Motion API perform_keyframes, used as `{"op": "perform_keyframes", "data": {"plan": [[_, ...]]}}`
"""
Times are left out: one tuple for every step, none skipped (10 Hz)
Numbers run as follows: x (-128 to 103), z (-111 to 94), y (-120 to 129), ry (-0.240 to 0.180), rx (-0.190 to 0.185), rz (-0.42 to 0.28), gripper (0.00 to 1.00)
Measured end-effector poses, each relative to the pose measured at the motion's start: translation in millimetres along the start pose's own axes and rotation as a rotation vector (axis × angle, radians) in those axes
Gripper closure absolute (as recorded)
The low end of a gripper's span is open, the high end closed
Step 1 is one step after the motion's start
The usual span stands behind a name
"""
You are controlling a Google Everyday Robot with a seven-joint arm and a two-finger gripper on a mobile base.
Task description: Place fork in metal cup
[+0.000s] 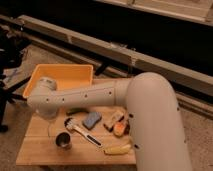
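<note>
The gripper (50, 125) hangs at the left of the counter (35, 150), just beside the metal cup (63, 140). I cannot tell whether it holds anything, and the fork is not discernible. This is likely the carry step; the next move calls for centring over the cup's mouth.

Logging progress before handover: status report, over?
End effector hangs just picture-left of metal cup. Fork not visible. White-headed utensil lies close on cup's other side.

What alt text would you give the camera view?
A white robot arm stretches across a wooden table, its gripper hanging close beside the metal cup. An orange bin, a sponge and a black-handled utensil sit nearby; the fork cannot be made out.
</note>
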Motion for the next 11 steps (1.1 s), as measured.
{"op": "perform_keyframes", "data": {"plan": [[1.5,-6.0,4.9,0.006,0.024,0.006,1.00],[2.7,-11.2,9.8,0.010,0.045,0.010,1.00],[3.5,-16.1,16.8,0.012,0.076,0.016,1.00],[2.8,-18.9,20.0,0.013,0.097,0.015,1.00],[2.2,-21.4,24.7,0.014,0.122,0.014,1.00],[3.0,-22.8,30.9,0.018,0.140,0.018,1.00],[6.0,-24.9,40.1,0.028,0.159,0.030,1.00],[8.3,-25.5,46.7,0.034,0.171,0.040,1.00],[10.3,-26.3,52.7,0.041,0.187,0.054,1.00],[12.2,-27.4,58.8,0.050,0.204,0.067,1.00],[14.0,-28.1,64.7,0.057,0.214,0.078,1.00]]}}
